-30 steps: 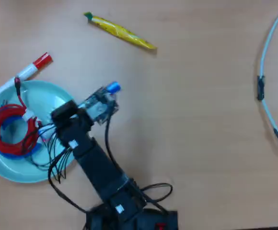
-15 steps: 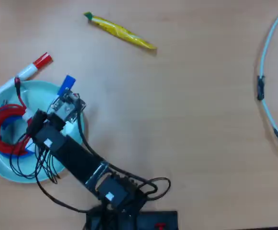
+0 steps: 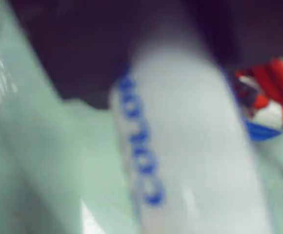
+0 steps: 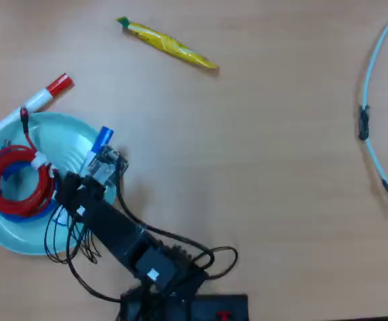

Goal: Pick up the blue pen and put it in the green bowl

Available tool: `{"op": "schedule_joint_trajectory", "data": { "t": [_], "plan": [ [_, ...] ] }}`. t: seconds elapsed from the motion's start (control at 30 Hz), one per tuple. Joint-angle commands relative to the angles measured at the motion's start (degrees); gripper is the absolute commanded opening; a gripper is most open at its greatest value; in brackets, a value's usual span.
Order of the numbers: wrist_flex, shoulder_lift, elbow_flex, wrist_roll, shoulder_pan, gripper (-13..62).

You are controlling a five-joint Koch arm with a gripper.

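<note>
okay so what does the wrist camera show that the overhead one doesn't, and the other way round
Only the wrist view shows the blue lettering along the blue pen, close up and blurred. Only the overhead view shows the red-capped marker, the yellow packet, the light blue cable and the arm. Both show the pen over the green bowl, beside the red cable coil.

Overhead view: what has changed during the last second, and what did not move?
The arm swung left in the overhead view, carrying the blue pen from the bare table to above the green bowl, then drew back slightly. The pincer's grip is hidden. The red-capped marker, yellow packet and red cable coil stayed put.
</note>
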Motion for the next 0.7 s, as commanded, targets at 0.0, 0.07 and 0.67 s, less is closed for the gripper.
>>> {"op": "schedule_joint_trajectory", "data": {
  "t": [0.0, 0.07, 0.67],
  "plan": [
    [-6.77, 2.29, -1.49, -0.09, -1.05, -7.8],
    [-8.26, 2.11, -0.44, 0.70, -2.11, -7.8],
    [-22.06, 1.85, 8.70, 2.37, -5.80, -7.3]
  ]
}}
